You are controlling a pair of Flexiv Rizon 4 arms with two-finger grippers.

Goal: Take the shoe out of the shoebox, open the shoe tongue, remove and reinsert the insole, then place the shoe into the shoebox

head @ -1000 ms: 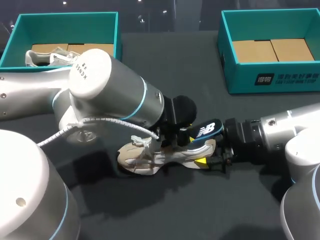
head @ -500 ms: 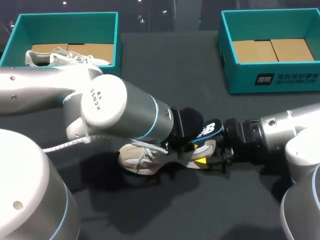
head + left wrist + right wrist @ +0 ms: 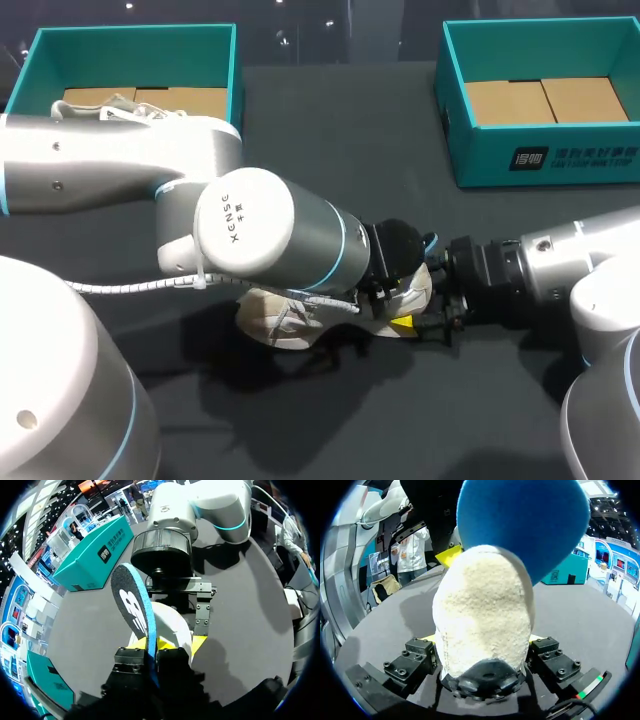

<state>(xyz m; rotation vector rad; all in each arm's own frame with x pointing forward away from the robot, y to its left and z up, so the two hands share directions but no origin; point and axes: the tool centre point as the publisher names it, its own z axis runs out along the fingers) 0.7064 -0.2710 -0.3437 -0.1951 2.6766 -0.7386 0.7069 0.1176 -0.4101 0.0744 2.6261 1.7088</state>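
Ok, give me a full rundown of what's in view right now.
left box: 1, teal, far left of the table.
right box: 1, teal, far right, cardboard floor showing.
spare shoe: 1, white-grey, inside the left box, partly hidden by the left arm.
shoe: 1, cream, mid-table between the grippers.
insole: 1, blue, rising from the shoe's heel end.
table: 1, dark.
left gripper: 1, yellow tips, shut on the insole.
right gripper: 1, yellow tips, shut on the shoe's heel.
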